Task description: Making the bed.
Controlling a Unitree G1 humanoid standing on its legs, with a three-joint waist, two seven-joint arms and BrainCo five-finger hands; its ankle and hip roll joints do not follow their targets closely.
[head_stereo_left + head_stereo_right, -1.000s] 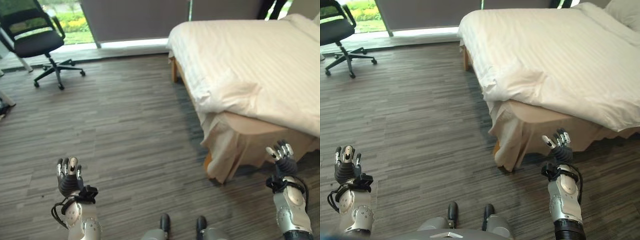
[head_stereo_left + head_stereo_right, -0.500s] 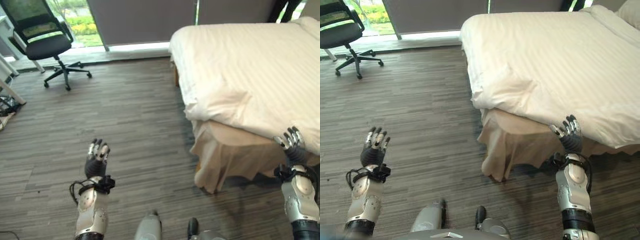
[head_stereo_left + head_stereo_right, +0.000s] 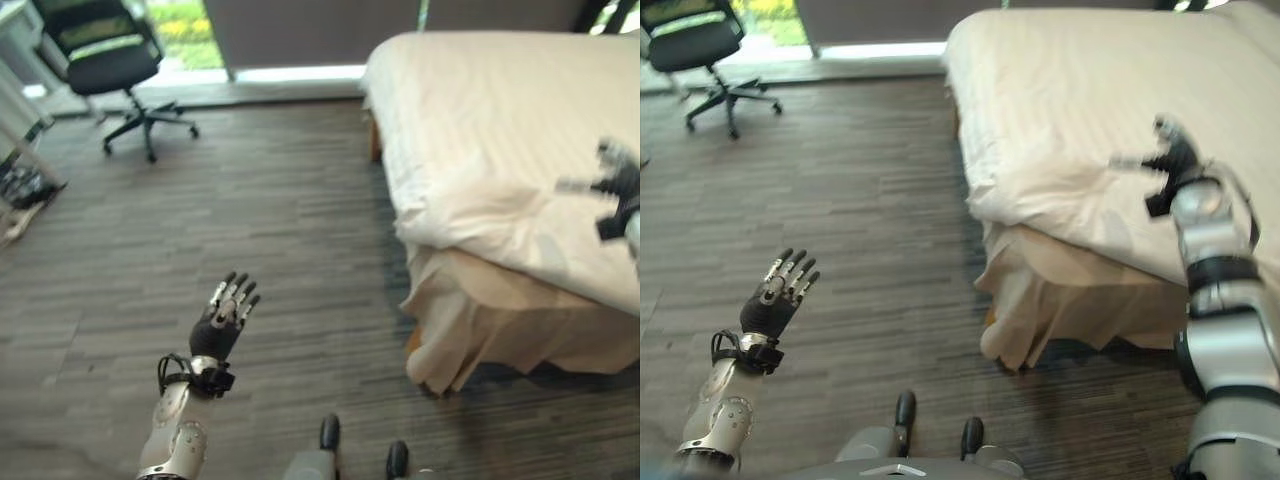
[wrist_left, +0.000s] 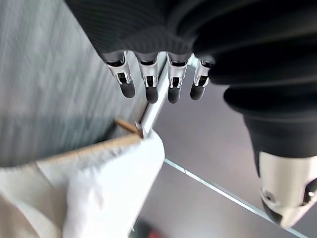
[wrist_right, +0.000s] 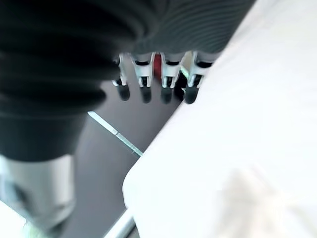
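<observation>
The bed (image 3: pixel 500 110) stands on the robot's right, covered by one cream duvet (image 3: pixel 1070 110) whose near corner is rumpled and folded, with a beige bed skirt (image 3: pixel 500 320) hanging in loose folds below it, down to the wood-grain floor (image 3: pixel 250 230). The right hand (image 3: pixel 1170 160) is raised over the duvet's near edge, close above the cloth, fingers straight and spread, holding nothing; whether it touches the duvet cannot be told. Its own wrist view shows what the head views cannot: the row of fingertips (image 5: pixel 166 94) extended, the white duvet beside them and a dark wall beyond. The left hand (image 3: pixel 222 320) is held out over the bare floor, well apart from the bed, fingers straight and slightly fanned, empty. Its wrist view shows the bed's corner from low down, with a strip of wooden frame (image 4: pixel 94 148) under the bedding. One black office chair (image 3: pixel 105 60) stands far off by the window. No writing can be read.
</observation>
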